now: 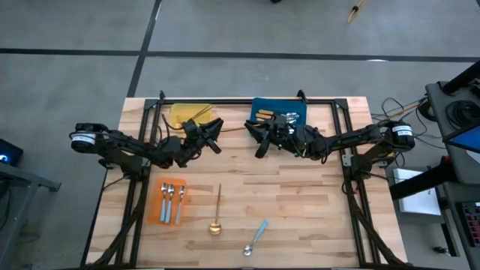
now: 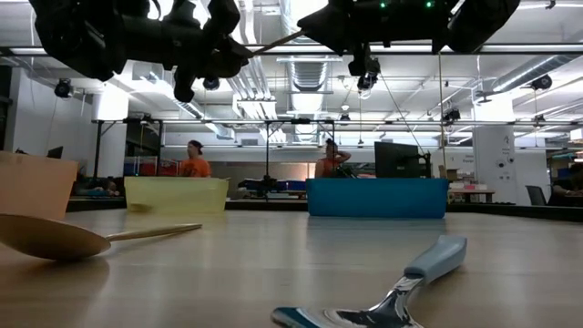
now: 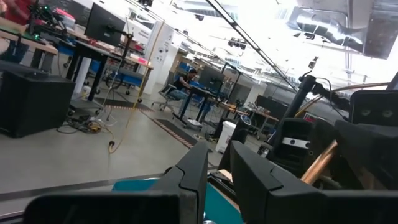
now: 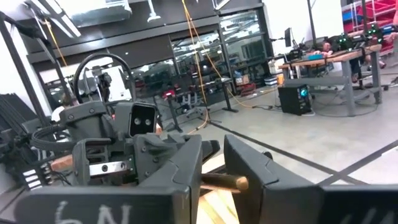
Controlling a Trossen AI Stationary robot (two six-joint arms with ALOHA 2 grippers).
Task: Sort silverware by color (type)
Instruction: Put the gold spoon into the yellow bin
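High above the table's far middle, a thin gold spoon (image 1: 236, 127) spans level between my two grippers. My left gripper (image 1: 219, 133) comes from the left and my right gripper (image 1: 255, 135) from the right; the left is shut on it, the right still part open around it. A second gold spoon (image 1: 217, 214) lies flat on the table near the front. A spoon with a light-blue handle (image 1: 256, 238) lies to its right. Three more spoons (image 1: 172, 196) lie in the orange tray (image 1: 160, 189). My left gripper is shut on one end of the gold spoon, but its own fingers hide the place of contact. The thin handle (image 2: 273, 41) runs out from it, roughly level, toward my right gripper, clear of the table. My right gripper, still part open, has the handle near its free end (image 4: 233, 182) between its two fingers. The fingers come about level from the table's right and lie across the handle. The tip shows in the gap between them.
A yellow tray (image 1: 186, 114) and a blue tray (image 1: 289, 106) stand side by side at the table's far edge, below and behind the grippers. The blue tray holds some cutlery. A black frame (image 1: 341, 150) runs along the table's sides. People stand in the room beyond.
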